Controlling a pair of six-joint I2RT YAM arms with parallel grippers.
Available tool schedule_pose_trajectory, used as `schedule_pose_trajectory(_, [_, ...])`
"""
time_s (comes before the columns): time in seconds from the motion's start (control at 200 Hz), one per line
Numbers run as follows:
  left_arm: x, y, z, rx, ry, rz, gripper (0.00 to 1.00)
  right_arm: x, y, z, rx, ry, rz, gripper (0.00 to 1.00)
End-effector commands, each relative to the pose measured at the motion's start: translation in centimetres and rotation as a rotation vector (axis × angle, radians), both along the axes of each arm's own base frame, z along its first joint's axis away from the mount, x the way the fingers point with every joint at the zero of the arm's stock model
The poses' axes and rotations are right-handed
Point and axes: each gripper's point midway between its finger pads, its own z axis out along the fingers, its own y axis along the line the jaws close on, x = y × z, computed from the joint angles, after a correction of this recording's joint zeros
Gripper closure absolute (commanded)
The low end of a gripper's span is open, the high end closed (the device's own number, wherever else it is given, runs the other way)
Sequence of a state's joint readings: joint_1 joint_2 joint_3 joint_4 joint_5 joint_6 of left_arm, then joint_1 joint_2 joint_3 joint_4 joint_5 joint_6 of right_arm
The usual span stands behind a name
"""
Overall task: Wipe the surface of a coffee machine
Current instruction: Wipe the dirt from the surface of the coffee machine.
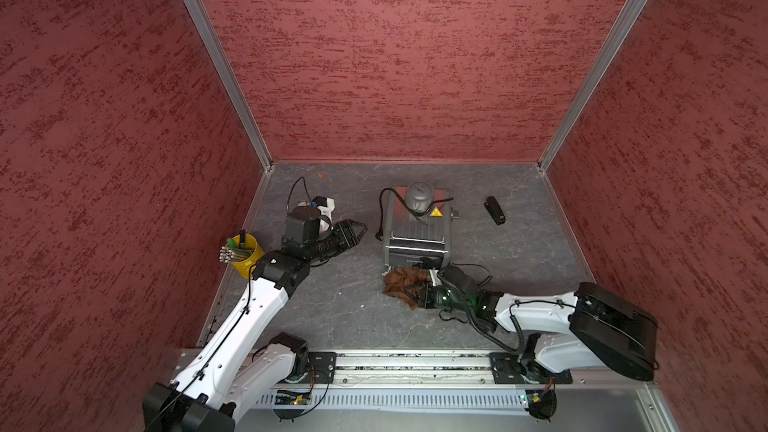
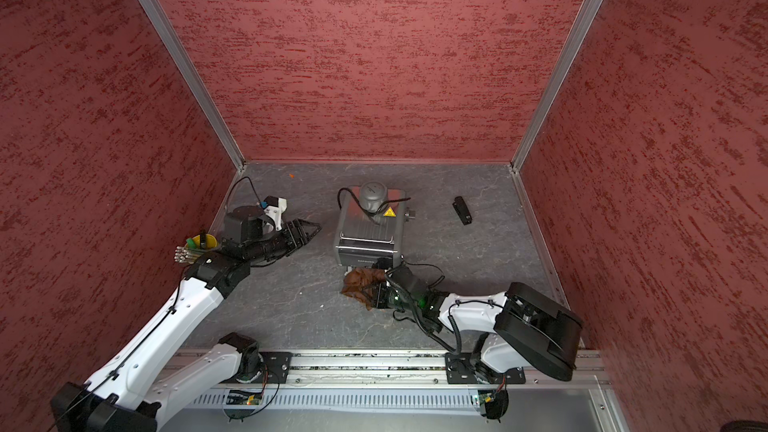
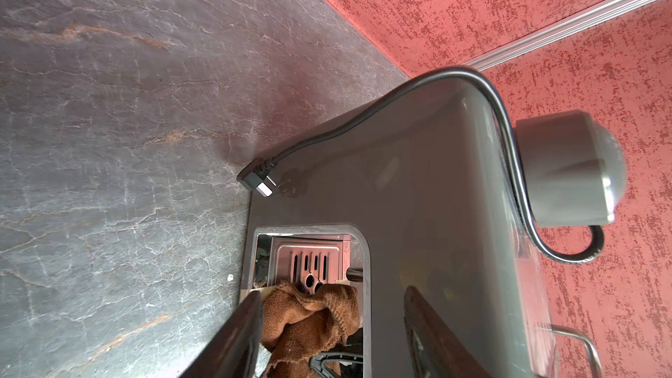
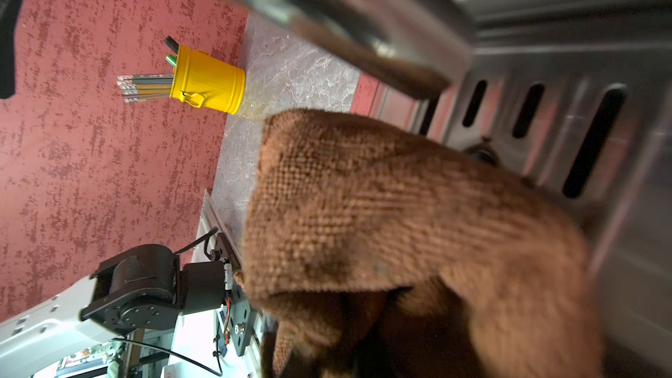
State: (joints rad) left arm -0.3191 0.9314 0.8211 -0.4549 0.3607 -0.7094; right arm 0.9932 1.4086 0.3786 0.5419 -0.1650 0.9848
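1. The coffee machine [image 1: 417, 226] [image 2: 370, 226] stands on the grey tabletop [image 1: 332, 317], in the lower middle of the frame in both top views. Its dark front panel faces the bottom edge, and its grey dome [image 1: 419, 197] is toward the back wall.
2. A black power cord [image 1: 384, 209] loops off the machine's left side. In the left wrist view, its plug [image 3: 258, 180] lies on the tabletop beside the casing.
3. The left arm rises from the lower left corner of the frame. It bends beside the yellow cup of pencils [image 1: 247, 257] and turns right toward the machine.
4. The left end effector [image 1: 362, 231] points at the machine's left side but stays apart from it. Its fingers [image 3: 232, 339] are spread and hold nothing.
5. The right arm folds back at the lower right, and its forearm runs left, low over the tabletop.
6. The right end effector [image 1: 410, 289] is clamped on a bunched brown cloth [image 1: 399, 284] [image 4: 400, 212].
7. The cloth sits at the machine's front, at the edge of the slotted drip tray [image 3: 309, 263] [image 4: 527, 114]. The right wrist view is too close up to show how firmly it presses.
8. A small black object [image 1: 494, 209] lies to the right of the machine, well apart from it.
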Motion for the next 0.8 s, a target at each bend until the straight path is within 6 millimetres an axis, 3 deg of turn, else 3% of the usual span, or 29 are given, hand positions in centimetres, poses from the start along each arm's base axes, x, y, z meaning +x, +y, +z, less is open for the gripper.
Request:
schedule_pose_trajectory(0.0, [-0.3,0.2,-0.3,0.005,-0.004,-0.005,0.38,0.1,1.6,1.5,0.061,-0.007,0.025,1.00])
schedule_pose_trajectory(0.09, [-0.3,0.2,-0.4,0.007,-0.001,-0.004,0.38,0.1,1.2,0.8,0.048,0.016,0.005,1.00])
schedule_pose_trajectory(0.391, [0.2,-0.4,-0.6,-0.026,0.004,-0.009,0.38,1.1,-2.0,1.7,0.026,-0.036,-0.138,1.00])
schedule_pose_trajectory(0.636, [0.4,-0.7,-0.4,-0.026,0.004,-0.015,0.38,2.8,-4.0,5.6,0.042,-0.188,-0.229,1.00])
schedule_pose_trajectory(0.797, [0.2,-0.6,-0.3,-0.023,0.000,-0.014,0.38,2.8,-5.1,8.3,0.092,-0.300,-0.243,1.00])
